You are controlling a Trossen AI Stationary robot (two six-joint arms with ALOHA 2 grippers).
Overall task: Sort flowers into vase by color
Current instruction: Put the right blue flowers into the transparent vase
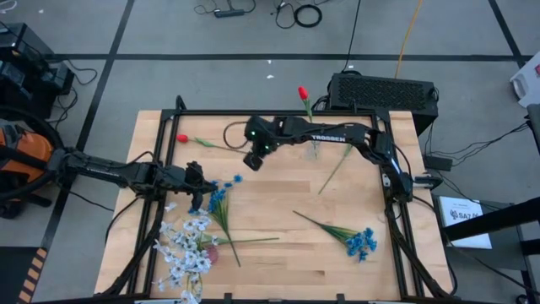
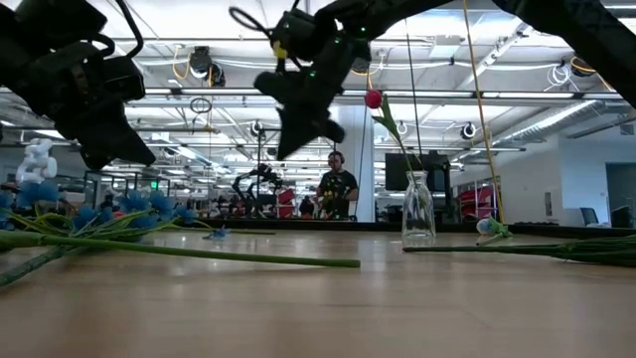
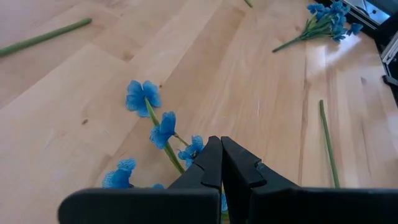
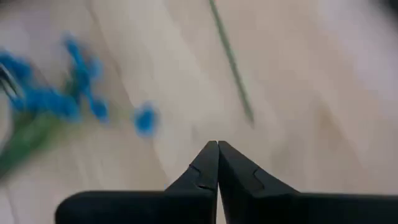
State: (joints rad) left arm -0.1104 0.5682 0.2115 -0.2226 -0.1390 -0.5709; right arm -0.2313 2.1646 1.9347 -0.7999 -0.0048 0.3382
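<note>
We see the flowers scattered over the table (image 1: 278, 211): a blue cluster (image 1: 221, 196) left of centre, a white-lavender heap (image 1: 186, 249) at lower left, another blue cluster (image 1: 361, 243) at lower right, a red bud (image 1: 181, 138) lying at upper left. One red bud (image 1: 303, 93) stands in the vase (image 2: 418, 207) at top centre. The left gripper (image 1: 197, 198) hangs by the left blue cluster, jaws closed, empty. The right gripper (image 1: 252, 160) hovers above centre, jaws closed, empty.
</note>
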